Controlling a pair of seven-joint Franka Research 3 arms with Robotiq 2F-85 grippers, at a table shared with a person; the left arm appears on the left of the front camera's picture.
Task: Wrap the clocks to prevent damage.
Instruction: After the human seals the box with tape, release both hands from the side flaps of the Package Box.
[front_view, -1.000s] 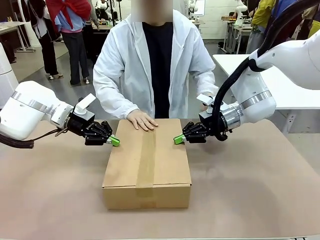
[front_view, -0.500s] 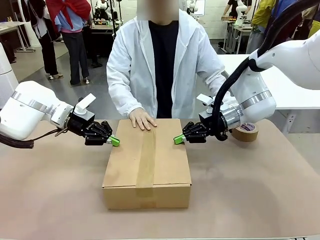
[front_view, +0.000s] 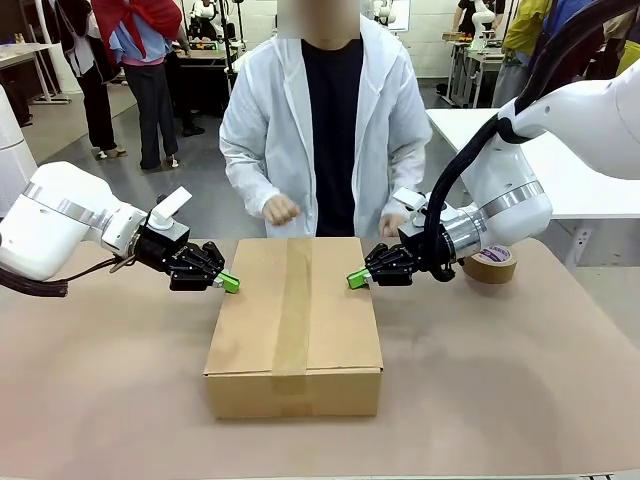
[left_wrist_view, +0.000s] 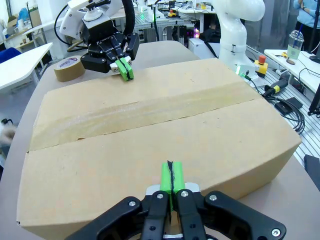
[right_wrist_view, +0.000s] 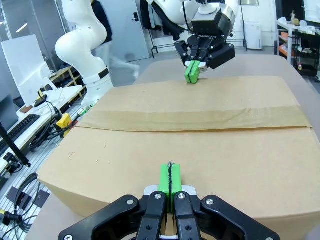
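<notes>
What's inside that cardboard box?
Nothing inside can be seen: the cardboard box is closed, its flaps sealed by a tape strip along the top. Its contents stay hidden.

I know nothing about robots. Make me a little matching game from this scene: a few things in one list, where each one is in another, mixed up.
Things:
1. cardboard box
2. tape roll
3. left pincer
4. person's hands

Places:
A. raised, off the box
B. middle of the table
C. shut, at the box's left edge
D. on the table behind the right arm

Pairs: 1-B, 2-D, 3-C, 4-A
</notes>
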